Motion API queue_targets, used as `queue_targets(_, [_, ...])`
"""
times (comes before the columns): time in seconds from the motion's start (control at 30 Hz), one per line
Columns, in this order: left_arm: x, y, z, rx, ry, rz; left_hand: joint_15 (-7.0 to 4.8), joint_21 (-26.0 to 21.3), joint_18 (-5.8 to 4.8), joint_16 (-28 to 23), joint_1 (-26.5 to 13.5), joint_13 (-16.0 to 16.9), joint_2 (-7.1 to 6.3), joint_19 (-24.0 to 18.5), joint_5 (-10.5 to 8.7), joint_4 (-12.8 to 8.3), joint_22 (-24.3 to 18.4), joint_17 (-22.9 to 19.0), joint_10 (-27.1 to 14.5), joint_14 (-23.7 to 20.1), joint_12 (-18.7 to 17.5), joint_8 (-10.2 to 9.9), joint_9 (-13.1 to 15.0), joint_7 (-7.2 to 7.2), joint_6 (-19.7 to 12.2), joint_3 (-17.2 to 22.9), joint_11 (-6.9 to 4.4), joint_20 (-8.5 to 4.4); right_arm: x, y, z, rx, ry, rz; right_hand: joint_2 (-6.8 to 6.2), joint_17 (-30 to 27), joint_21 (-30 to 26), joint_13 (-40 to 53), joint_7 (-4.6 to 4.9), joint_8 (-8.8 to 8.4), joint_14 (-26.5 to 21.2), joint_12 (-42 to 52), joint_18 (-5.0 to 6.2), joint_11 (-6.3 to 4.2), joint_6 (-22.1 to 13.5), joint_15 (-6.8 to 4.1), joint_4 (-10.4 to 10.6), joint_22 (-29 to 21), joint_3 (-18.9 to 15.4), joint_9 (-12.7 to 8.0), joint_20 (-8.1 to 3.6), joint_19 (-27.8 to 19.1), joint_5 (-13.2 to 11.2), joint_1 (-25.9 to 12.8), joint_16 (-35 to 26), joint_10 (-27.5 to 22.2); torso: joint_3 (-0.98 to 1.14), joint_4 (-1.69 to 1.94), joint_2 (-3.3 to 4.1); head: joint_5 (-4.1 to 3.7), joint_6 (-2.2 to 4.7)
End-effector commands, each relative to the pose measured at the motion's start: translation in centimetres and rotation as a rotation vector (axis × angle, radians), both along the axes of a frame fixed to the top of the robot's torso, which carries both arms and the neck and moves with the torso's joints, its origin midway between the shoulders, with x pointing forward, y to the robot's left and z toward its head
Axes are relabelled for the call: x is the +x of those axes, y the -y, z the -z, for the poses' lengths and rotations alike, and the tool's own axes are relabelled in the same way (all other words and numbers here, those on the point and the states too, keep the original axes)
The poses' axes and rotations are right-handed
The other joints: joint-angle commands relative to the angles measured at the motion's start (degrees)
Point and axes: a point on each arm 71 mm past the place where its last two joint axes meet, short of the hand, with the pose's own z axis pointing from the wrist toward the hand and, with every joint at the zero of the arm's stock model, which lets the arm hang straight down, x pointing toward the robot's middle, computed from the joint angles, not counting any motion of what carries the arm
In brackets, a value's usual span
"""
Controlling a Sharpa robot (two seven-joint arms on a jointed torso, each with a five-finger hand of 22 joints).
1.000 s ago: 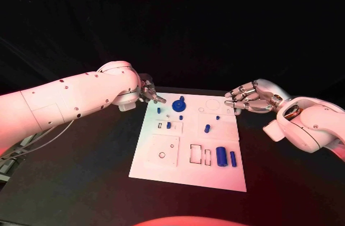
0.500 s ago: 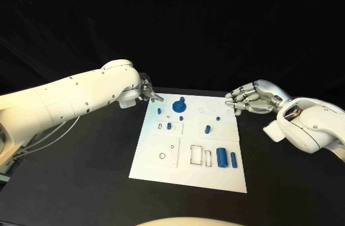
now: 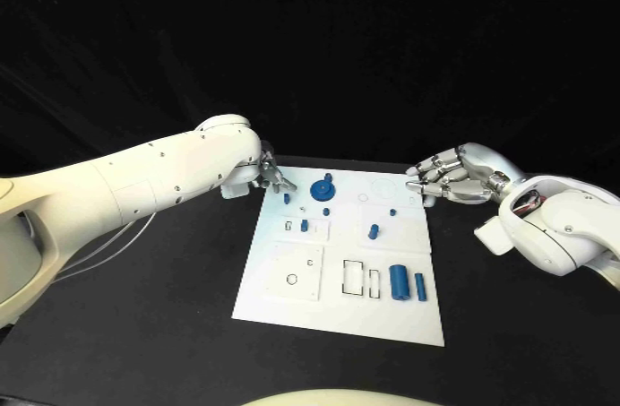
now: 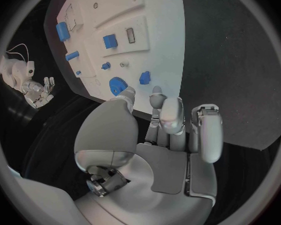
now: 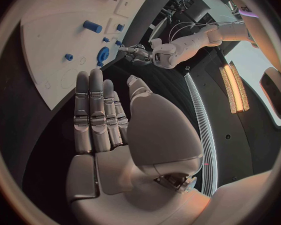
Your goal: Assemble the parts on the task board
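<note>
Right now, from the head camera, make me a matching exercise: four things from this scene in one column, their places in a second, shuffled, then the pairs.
Things
1. left hand
2. right hand
3. blue gear
4. two blue cylinders on their sides

Places
A. near end of the task board, on the robot's right side
B. at the board's far right corner
C. far end of the board, lying on it
D. at the board's far left corner

Pairs: 1-D, 2-B, 3-C, 4-A

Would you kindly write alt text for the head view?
A white task board with small blue parts lies on a black table. The left hand and right hand hover empty at its far corners.
</note>
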Motion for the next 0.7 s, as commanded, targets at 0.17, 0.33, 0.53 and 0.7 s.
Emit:
queue_targets(0.17, [0.05,0.17,0.25,0.001,-0.025,0.021,0.34,0.2,0.02,-0.2,-0.7,0.1,0.01,3.1,-0.13,0.0,9.4,0.0,0.4,0.5,0.2,-0.2,-0.2,0.01,0.4,-0.6,-0.16,0.26,-0.03,-0.16,-0.04,-0.003,0.008,-0.006,0.08,0.0,-0.2,0.0,0.08,0.39,-0.3,-0.3,0.22,-0.10,-0.1,-0.16,0.2,-0.1,0.3,0.0,0.06,-0.1,0.1,0.0,-0.3,-0.3,0.03,0.03,-0.04,-0.05,-0.21])
queue_targets(0.33, [0.06,0.24,0.33,0.002,-0.034,0.025,0.25,0.3,-0.01,-0.2,-0.3,0.2,0.46,3.1,-0.04,-0.1,9.5,0.1,0.6,0.5,0.5,0.0,-0.4,-0.17,0.9,-1.0,-0.29,0.21,-0.03,-0.23,-0.03,-0.003,0.008,-0.008,0.11,0.0,-0.2,-0.1,0.07,0.42,-0.2,-0.3,0.23,-0.11,-0.1,-0.17,0.1,-0.1,0.3,0.0,0.07,-0.1,0.2,0.1,-0.4,-0.3,0.04,0.01,-0.11,0.02,-0.31])
queue_targets(0.53, [0.10,0.39,0.45,-0.002,-0.047,0.031,0.14,0.3,-0.01,-0.2,1.0,0.2,1.08,3.2,0.04,-0.3,9.5,0.1,0.6,0.5,0.6,0.2,-0.7,-0.31,1.2,-1.1,-0.43,0.12,-0.04,-0.29,-0.03,-0.002,0.007,-0.010,0.11,0.0,-0.2,-0.1,0.07,0.42,-0.2,-0.3,0.23,-0.11,-0.1,-0.17,0.1,-0.1,0.3,0.0,0.07,-0.1,0.2,0.1,-0.4,-0.3,0.02,-0.01,-0.06,-0.02,-0.24])
queue_targets(0.7, [0.15,0.50,0.57,-0.006,-0.051,0.033,0.12,0.3,-0.02,-0.3,1.5,0.1,1.27,3.2,0.06,-0.3,9.6,0.1,0.6,0.5,0.6,0.2,-0.8,-0.32,1.3,-1.1,-0.45,0.09,-0.03,-0.34,-0.03,-0.002,0.007,-0.011,0.13,0.0,-0.3,-0.1,0.06,0.46,-0.2,-0.3,0.24,-0.12,-0.1,-0.18,0.1,-0.2,0.3,0.0,0.07,-0.1,0.3,0.1,-0.4,-0.3,0.02,-0.01,-0.10,-0.11,-0.27])
